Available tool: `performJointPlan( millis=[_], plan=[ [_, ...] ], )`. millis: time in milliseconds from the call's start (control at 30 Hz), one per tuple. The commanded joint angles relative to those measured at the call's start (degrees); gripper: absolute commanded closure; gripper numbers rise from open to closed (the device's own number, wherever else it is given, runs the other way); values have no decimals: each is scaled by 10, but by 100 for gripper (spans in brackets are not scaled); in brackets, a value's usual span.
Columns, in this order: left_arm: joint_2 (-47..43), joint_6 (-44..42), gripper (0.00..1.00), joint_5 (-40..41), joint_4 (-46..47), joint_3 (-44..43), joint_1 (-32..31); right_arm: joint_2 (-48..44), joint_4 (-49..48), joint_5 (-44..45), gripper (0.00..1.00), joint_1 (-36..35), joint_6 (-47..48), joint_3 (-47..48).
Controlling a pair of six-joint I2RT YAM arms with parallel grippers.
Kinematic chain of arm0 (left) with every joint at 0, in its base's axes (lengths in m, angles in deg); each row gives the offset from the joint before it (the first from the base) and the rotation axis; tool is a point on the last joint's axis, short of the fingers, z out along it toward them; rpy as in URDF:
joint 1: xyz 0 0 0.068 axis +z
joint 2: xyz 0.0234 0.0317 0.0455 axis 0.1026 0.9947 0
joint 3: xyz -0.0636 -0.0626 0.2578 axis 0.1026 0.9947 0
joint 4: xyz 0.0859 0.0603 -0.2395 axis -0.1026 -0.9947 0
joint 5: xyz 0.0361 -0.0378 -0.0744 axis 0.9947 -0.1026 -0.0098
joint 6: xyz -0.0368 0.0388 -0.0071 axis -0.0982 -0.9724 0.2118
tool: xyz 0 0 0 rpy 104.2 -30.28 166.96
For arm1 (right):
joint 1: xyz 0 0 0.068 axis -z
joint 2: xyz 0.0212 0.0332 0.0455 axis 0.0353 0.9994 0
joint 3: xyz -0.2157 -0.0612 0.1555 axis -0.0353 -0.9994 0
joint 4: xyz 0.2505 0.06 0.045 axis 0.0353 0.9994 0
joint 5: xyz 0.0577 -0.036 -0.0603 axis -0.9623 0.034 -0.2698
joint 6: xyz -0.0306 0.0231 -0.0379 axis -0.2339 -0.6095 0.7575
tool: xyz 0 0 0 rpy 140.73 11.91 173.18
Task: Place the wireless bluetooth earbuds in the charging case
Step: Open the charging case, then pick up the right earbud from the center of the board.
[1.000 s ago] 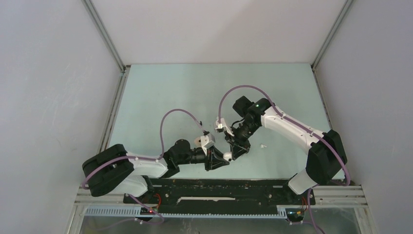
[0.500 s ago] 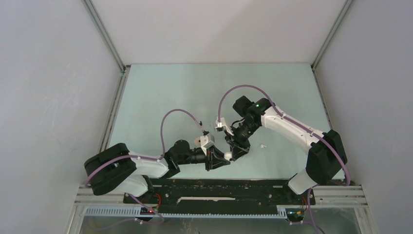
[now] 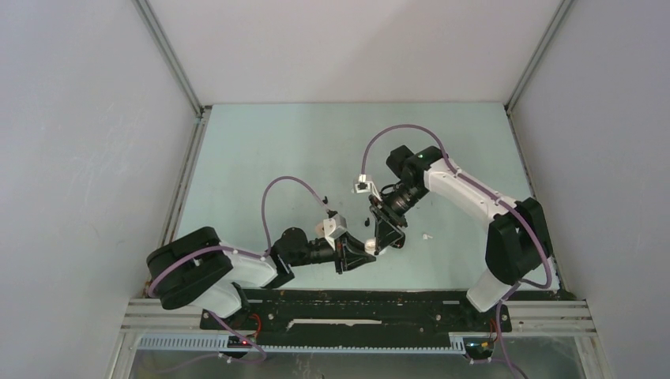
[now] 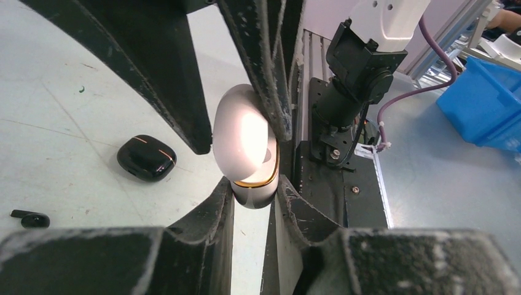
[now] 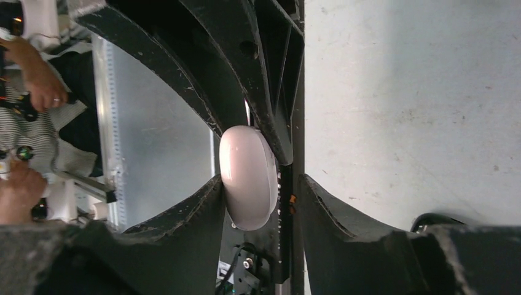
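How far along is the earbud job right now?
Barely begun. No bud is visibly seated: a white earbud and a black earbud lie loose on the table. In hand: the left gripper pinches the white case, lid apparently open, with the right gripper around it, grip unclear. Left: inserting buds; the black case lies untouched.

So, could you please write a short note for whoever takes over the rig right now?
Left gripper: jaws shut on the white case, which looks open.
Right gripper: jaws straddle the same case; grip unclear.
On the table: black case, black earbud, white earbud.
Done: no earbud visibly seated.
Left: insert the earbuds.
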Motion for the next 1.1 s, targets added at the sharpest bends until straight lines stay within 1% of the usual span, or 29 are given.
performJointPlan(
  millis=[0, 167, 400, 533, 667, 767, 800, 833, 900, 967, 1000, 1033, 1067],
  plan=[
    [5, -4, 100, -41, 56, -1, -12, 25, 8, -48, 51, 16, 21, 44],
    [6, -4, 100, -38, 56, 0, -13, 26, 10, -54, 50, 24, 21, 47],
    [8, -1, 100, -35, 55, 3, -12, 17, 11, -56, 45, 33, 23, 48],
    [14, 1, 100, -27, 55, 3, -12, 2, 32, -67, 42, 44, 41, 58],
    [15, 0, 100, -21, 50, 7, -12, -49, 63, -73, 40, 78, 61, 79],
    [-2, -4, 100, -13, 33, 12, -12, -101, 48, -71, 37, 113, 57, 80],
    [-16, -7, 100, -7, 21, 14, -12, -119, 28, -61, 36, 124, 34, 75],
    [-29, -10, 100, 2, 2, 14, -12, -142, -11, -45, 35, 137, -1, 67],
    [-60, -26, 100, 16, -53, 10, -11, -195, -90, -16, 33, 151, -41, 39],
    [-90, -42, 100, 32, -100, 11, -11, -247, -188, 38, 27, 153, -77, 2],
    [-104, -49, 100, 41, -115, 12, -11, -272, -236, 72, 22, 154, -99, -15],
    [-116, -55, 100, 45, -128, 16, -11, -293, -284, 104, 9, 154, -122, -38],
    [-124, -61, 100, 49, -135, 20, -12, -311, -352, 133, 2, 154, -160, -69]
  ],
)
